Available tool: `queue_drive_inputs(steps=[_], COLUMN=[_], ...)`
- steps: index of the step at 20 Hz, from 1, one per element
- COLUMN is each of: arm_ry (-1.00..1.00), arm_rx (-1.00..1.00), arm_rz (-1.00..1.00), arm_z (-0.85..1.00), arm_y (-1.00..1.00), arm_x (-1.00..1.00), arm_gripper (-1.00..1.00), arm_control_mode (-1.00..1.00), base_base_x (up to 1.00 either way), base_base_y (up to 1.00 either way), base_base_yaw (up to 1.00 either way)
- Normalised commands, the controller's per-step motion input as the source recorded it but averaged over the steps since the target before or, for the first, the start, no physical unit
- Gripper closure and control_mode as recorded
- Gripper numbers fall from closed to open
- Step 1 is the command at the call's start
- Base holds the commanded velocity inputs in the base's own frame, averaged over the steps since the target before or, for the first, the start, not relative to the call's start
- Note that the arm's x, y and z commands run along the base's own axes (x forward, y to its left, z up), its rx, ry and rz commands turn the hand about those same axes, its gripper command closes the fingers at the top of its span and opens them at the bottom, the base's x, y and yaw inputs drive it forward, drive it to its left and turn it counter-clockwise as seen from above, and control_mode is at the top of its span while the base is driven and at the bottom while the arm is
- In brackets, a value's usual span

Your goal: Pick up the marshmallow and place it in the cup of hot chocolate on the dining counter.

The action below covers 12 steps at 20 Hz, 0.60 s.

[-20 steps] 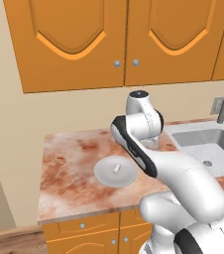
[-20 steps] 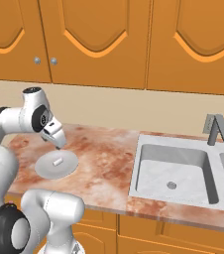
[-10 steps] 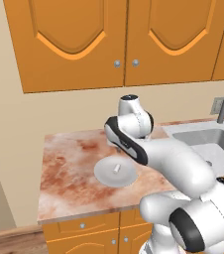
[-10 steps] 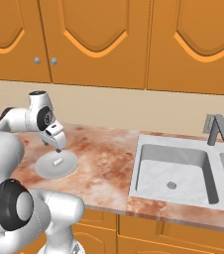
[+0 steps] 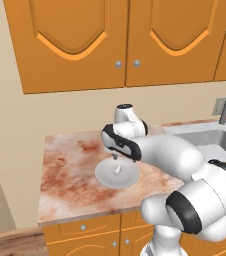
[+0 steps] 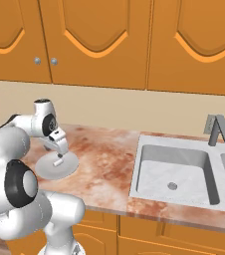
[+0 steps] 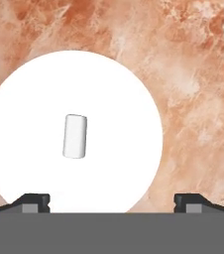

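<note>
The marshmallow (image 7: 75, 136) is a tiny white cylinder lying on its side on a round pale plate (image 7: 119, 99). The plate (image 5: 105, 177) rests on a marbled counter with knobbed cabinet doors below. My gripper (image 7: 112, 203) hangs open just above the plate, its fingertips (image 7: 32, 202) spread wide, and the marshmallow lies ahead of them, apart from both. From the base views, the gripper (image 5: 116, 156) (image 6: 59, 152) points down over the marshmallow (image 5: 117, 170) (image 6: 57, 162). The cup of hot chocolate and the dining counter are out of view.
A steel sink (image 6: 174, 169) with a faucet (image 6: 219, 130) is set into the counter to the right. Orange wall cabinets (image 5: 125, 40) hang above. The counter's left end (image 5: 42, 200) drops off beside a beige wall.
The hand has come down and closer over the plate; the arm's upper links have swung forward. The marshmallow and plate have stayed put.
</note>
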Motion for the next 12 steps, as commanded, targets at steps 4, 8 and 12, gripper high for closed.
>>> queue_drive_inputs(steps=[4,8,12], arm_ry=[0.02,0.02,0.02], arm_rx=[0.0,0.0,0.0], arm_rz=[0.0,0.0,0.0], arm_z=[-0.41,-0.3,-0.26], arm_y=[0.1,0.06,0.0], arm_x=[0.13,0.11,0.17], arm_gripper=[-1.0,-1.0,-1.0], arm_control_mode=[-1.0,-1.0,-1.0], base_base_x=[0.0,0.0,0.0], base_base_y=[0.0,0.0,0.0], base_base_yaw=[0.0,0.0,0.0])
